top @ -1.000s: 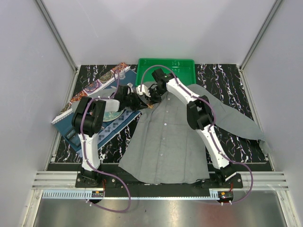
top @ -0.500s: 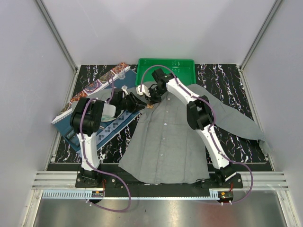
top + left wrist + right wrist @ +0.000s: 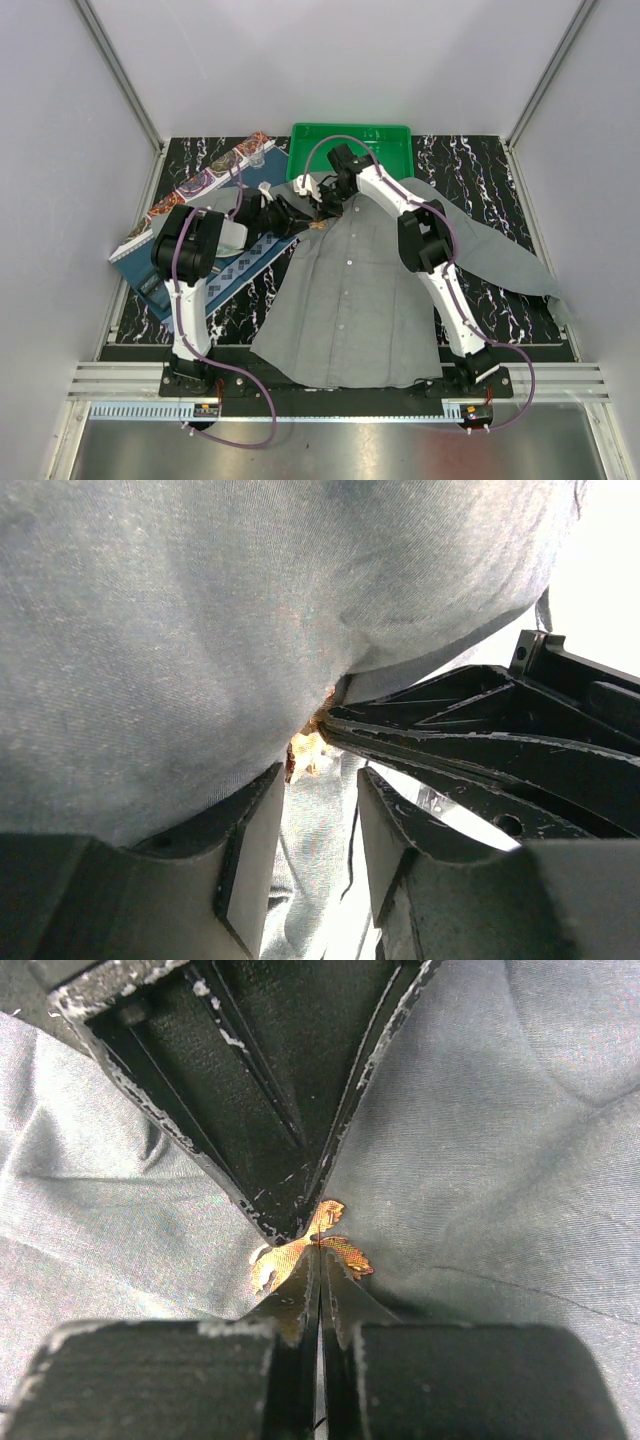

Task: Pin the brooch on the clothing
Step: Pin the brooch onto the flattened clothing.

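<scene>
The grey shirt (image 3: pixel 350 290) lies spread across the middle of the table, collar toward the back. The small orange brooch (image 3: pixel 318 226) sits on the fabric near the collar. In the right wrist view my right gripper (image 3: pixel 319 1260) is shut, its tips pinching the brooch (image 3: pixel 340 1250) against the shirt (image 3: pixel 500 1160). My left gripper (image 3: pixel 288 212) is just left of it. In the left wrist view its jaws (image 3: pixel 320 780) stand open, shirt fabric (image 3: pixel 180 630) drapes over the left finger, and the brooch (image 3: pixel 303 748) glints just beyond the tips, beside the right gripper's dark fingers (image 3: pixel 450 740).
A green tray (image 3: pixel 350 140) stands at the back, behind the collar. A blue patterned placemat (image 3: pixel 245 262) with a round plate (image 3: pixel 232 237) lies to the left, under the left arm. A colourful book (image 3: pixel 200 185) and a small clear cup (image 3: pixel 257 155) lie at the back left.
My left gripper has opened beside the brooch under the collar fabric. My right gripper has stayed at the brooch with only a slight shift.
</scene>
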